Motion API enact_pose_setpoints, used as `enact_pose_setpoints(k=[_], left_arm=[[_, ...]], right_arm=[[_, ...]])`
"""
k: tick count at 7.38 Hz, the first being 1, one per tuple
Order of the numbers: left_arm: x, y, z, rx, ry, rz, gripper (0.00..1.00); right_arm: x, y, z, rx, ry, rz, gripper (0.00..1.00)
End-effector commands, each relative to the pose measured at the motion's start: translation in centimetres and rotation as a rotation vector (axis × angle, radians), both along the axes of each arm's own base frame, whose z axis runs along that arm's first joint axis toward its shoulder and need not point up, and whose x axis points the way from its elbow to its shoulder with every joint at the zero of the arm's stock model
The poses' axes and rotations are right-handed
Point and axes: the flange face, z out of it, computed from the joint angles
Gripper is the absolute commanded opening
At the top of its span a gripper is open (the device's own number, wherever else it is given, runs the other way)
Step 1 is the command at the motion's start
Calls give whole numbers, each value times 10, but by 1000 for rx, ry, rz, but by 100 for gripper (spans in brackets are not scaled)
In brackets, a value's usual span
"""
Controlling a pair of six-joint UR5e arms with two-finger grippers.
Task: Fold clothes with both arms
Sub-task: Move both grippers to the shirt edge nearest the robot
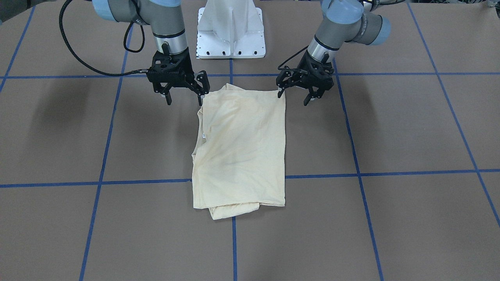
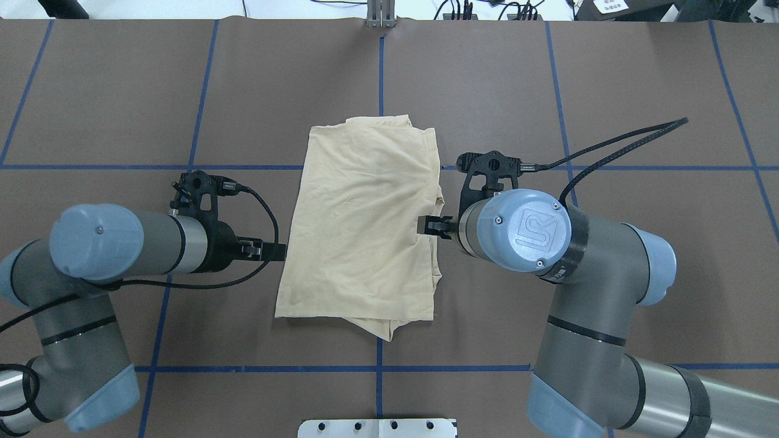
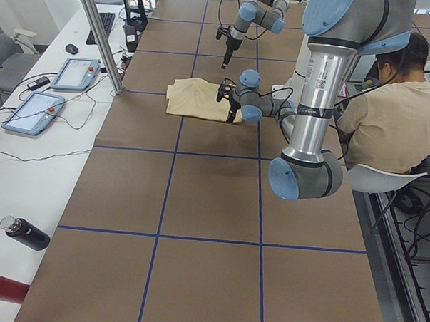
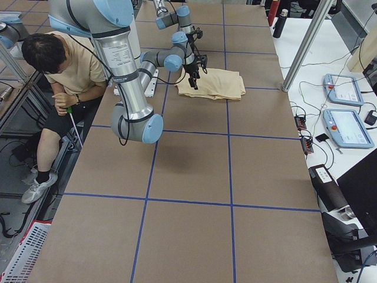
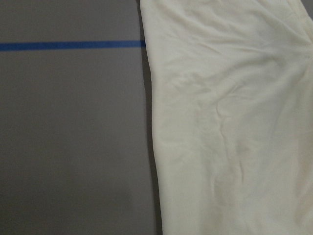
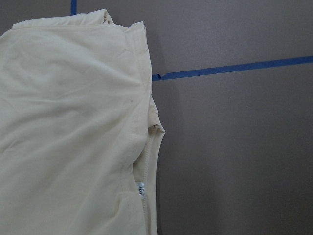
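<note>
As both arms reach over the brown table (image 1: 390, 128), the cream shirt (image 1: 240, 148) lies flat at mid-table, folded into a rectangle across a blue tape line (image 1: 136, 181). A lower layer protrudes at the operator-side edge. The collar (image 6: 146, 161) and its small white neck label (image 6: 141, 190) sit on the edge toward the robot's right. The right gripper (image 1: 184, 97) hangs above one side edge of the shirt, jaws spread wide and holding nothing. The left gripper (image 1: 293, 97) hangs tilted above the other side edge, jaws likewise wide and empty. Each has its fingertips well above the cloth edge. The white pedestal (image 1: 231, 35) stands just beyond the shirt, between the arms.
</note>
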Motion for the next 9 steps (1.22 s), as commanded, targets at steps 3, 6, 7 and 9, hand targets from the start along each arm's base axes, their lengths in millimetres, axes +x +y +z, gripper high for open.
enact_pose_setpoints(k=[3,6,7,9], left_arm=[[26,20,10,-33,-25,28,63],[28,24,10,-34,-25,37,61],[29,26,10,-35,-25,41,60],[36,35,6,-34,-19,59,56]], right_arm=[[-2,2,1,0,1,-3,100],[-3,2,2,-1,4,-5,100],[-4,2,3,-1,4,-5,100],[-4,2,3,-1,6,-4,100]])
